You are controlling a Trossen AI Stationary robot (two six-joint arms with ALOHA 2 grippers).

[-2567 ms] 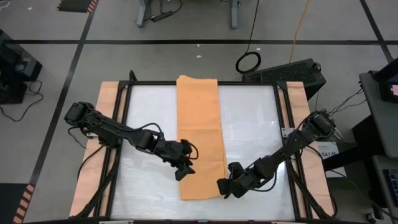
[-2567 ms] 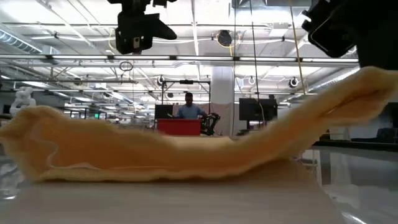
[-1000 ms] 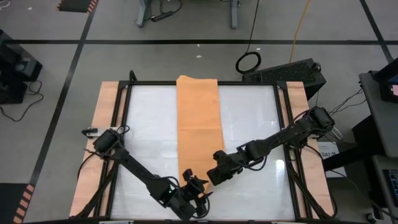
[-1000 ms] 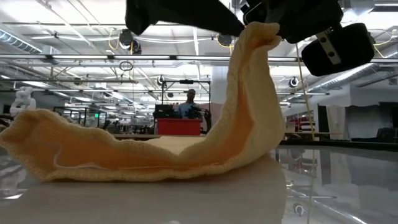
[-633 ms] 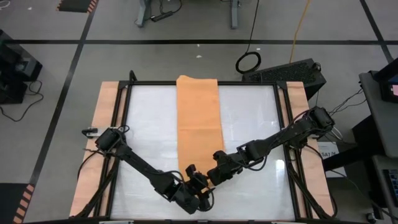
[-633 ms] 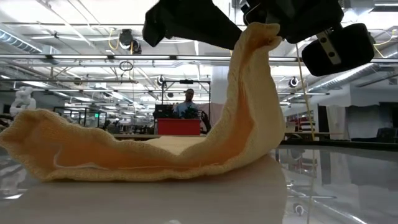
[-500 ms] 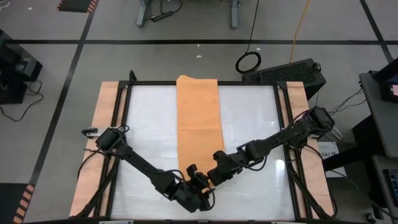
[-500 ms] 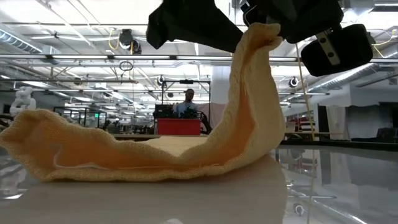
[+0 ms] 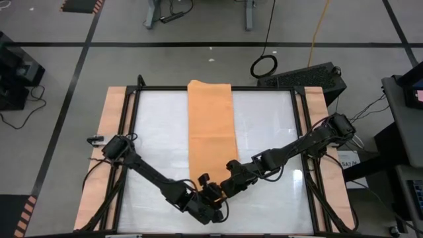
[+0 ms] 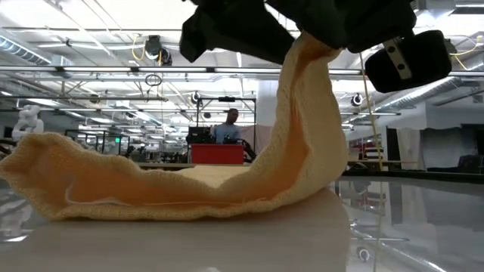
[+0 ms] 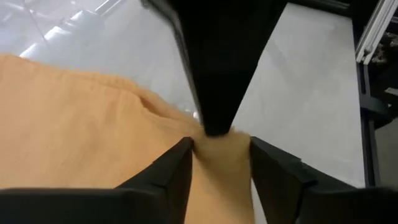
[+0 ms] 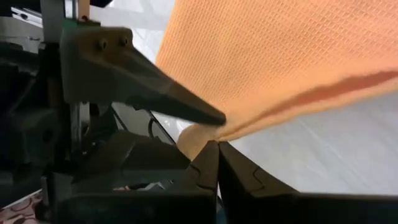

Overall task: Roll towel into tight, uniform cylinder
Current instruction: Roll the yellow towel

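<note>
The orange towel lies as a long strip down the middle of the table, its far end at the far edge. Its near right corner is lifted high, while the near left part rests on the table. My right gripper is shut on that raised corner. My left gripper has come in from the left side, and its two fingers close on the same bunch of cloth just below the right gripper's tip. My left gripper has the raised corner's cloth between its two fingers, the bunch filling the gap. It comes slanting down from the table's near left. One layer or several, I cannot tell. My right gripper pinches the towel's edge at its fingertips, slanting down from the right. The corner is lifted clear, and the cloth hangs in a curve down to the table.
A black frame borders the white table, with wooden boards at both sides. Bare table lies left and right of the towel. A black box stands beyond the far right corner. A person stands far behind.
My left gripper has gone from over the towel's left edge toward the near right, down to the raised towel corner beside my right gripper. The towel's raised corner has gone higher and to the left, and the cloth now rises steeply to it.
</note>
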